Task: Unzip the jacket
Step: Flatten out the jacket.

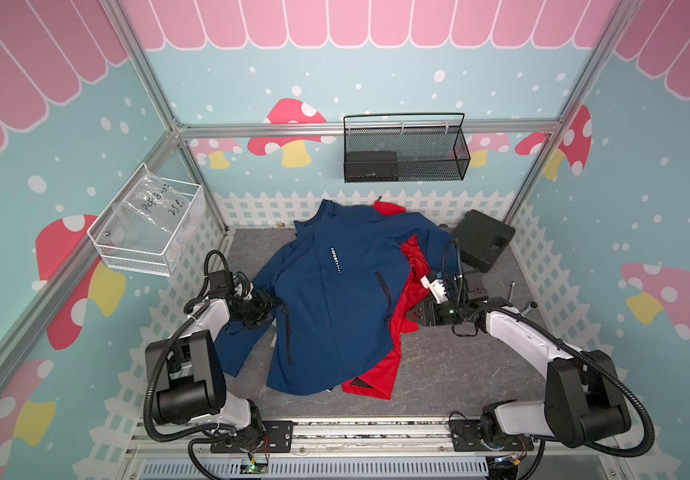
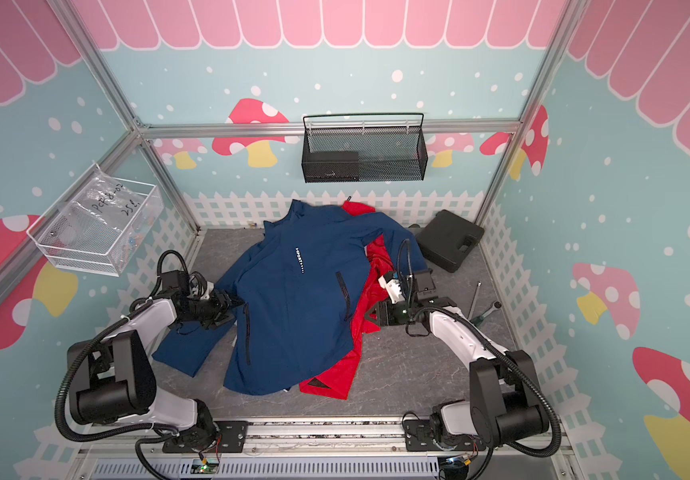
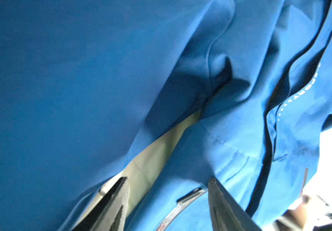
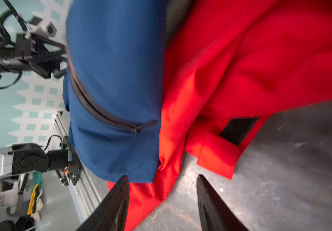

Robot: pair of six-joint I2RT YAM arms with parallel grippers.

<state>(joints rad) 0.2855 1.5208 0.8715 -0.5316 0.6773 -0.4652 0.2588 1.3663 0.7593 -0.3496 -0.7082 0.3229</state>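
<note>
A navy blue jacket (image 1: pixel 335 299) (image 2: pixel 293 307) lies front up on the grey table, its front closed up to the collar, partly covering a red jacket (image 1: pixel 376 374) (image 2: pixel 331 378). My left gripper (image 1: pixel 272 305) (image 2: pixel 231 307) (image 3: pixel 168 179) is at the blue jacket's left side by a pocket zipper (image 3: pixel 183 202). It is open, with a fold of blue fabric lying between its fingers. My right gripper (image 1: pixel 412 313) (image 2: pixel 370 313) (image 4: pixel 162 177) is open at the red jacket's right edge, well above the table, nothing between its fingers. The other pocket zipper (image 4: pixel 101 112) shows there.
A black case (image 1: pixel 482 241) lies at the back right, and hand tools (image 1: pixel 522 307) lie by the right wall. A black wire basket (image 1: pixel 405 153) hangs on the back wall, a white one (image 1: pixel 148 224) on the left wall.
</note>
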